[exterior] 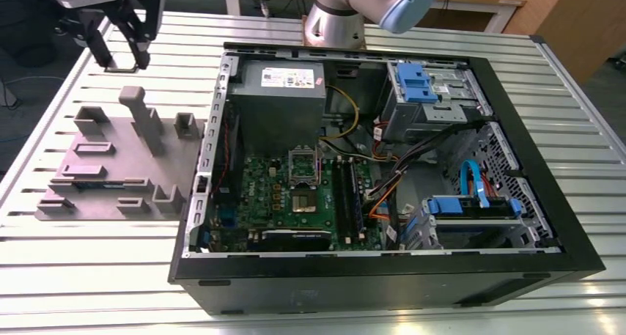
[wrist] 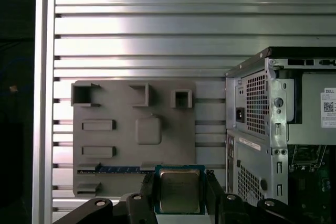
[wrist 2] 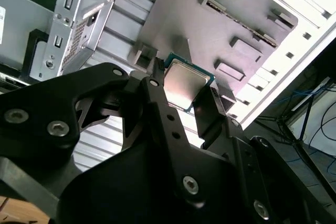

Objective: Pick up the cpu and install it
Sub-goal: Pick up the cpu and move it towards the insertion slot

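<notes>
— Where is your gripper [exterior: 122, 61] now, and what is between its fingers?

— My gripper is closed narrow on the cpu [wrist: 179, 191]. One black finger [wrist: 148, 188] presses on one edge of the chip and the other finger on the opposite edge. In both wrist views the shiny metal top of the chip faces the camera, with the thin blue-green rim around it.

— And where is that on the table [exterior: 293, 27]?

— Near the far edge of the table, toward the corner at the exterior view's left. The chip is in the air, apart from the grey fixture plate [exterior: 108, 175], which lies flat on the slats closer to the near edge. The shallow square seat [wrist: 148, 130] in the plate holds nothing. A long dark stick [wrist: 116, 169] lies in a slot along one edge of the plate.

— Is the computer case [exterior: 391, 280] close?

— It lies open just beside the plate, at the exterior view's right. Its green motherboard [exterior: 264, 196] faces up, well apart from my gripper.
</notes>
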